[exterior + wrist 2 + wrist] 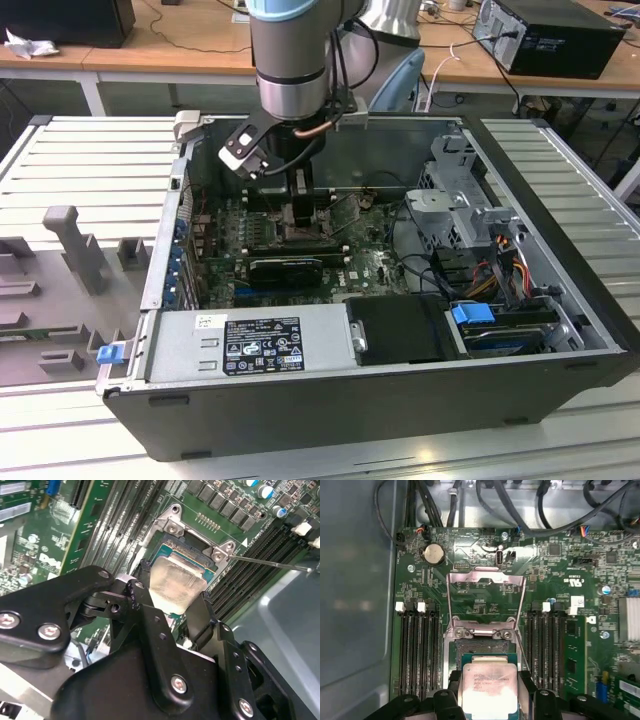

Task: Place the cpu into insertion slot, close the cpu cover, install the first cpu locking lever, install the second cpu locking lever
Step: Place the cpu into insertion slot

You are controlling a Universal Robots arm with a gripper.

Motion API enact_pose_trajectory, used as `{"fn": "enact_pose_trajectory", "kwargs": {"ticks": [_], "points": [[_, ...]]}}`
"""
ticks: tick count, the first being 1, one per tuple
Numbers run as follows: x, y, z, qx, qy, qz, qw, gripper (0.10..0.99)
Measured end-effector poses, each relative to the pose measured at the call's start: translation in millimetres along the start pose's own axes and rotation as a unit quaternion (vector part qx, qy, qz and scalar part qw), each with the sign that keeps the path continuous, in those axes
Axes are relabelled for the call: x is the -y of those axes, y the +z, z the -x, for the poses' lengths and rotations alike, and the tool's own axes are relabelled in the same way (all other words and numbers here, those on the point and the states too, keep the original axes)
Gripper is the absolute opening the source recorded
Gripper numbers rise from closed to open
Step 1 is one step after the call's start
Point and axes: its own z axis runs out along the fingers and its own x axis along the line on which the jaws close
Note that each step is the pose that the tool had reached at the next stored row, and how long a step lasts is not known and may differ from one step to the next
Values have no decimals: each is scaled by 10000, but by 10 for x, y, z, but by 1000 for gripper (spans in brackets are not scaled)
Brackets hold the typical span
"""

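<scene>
My gripper (175, 589) is shut on the cpu (176, 580), a small square chip with a pale silvery face, held by two opposite edges between black fingers (201, 611). In the first wrist view the cpu (489, 682) hangs just over the near part of the insertion slot (481, 648), whose dark centre and silvery rim (172, 527) show beyond it. Behind the slot, the cpu cover (487, 575), a thin metal frame, stands swung open. A thin wire lever (270, 562) sticks out beside the socket. In the exterior view the gripper (300, 215) reaches down into the open computer case.
Long black memory slots (420, 650) flank the socket on both sides. Cables (560, 505) run along the board's far edge. The case (300, 400) holds a labelled power supply (250, 345), a black card (285, 268) and a drive cage (470, 215) on the exterior view's right.
</scene>
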Motion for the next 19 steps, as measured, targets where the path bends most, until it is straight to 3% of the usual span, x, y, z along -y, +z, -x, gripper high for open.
{"fn": "enact_pose_trajectory", "kwargs": {"ticks": [3, 19], "points": [[6, 67, -5, 0, -1, 0, 10000, 529], [-21, 238, -15, 9, 81, -20, 10000, 529]]}}
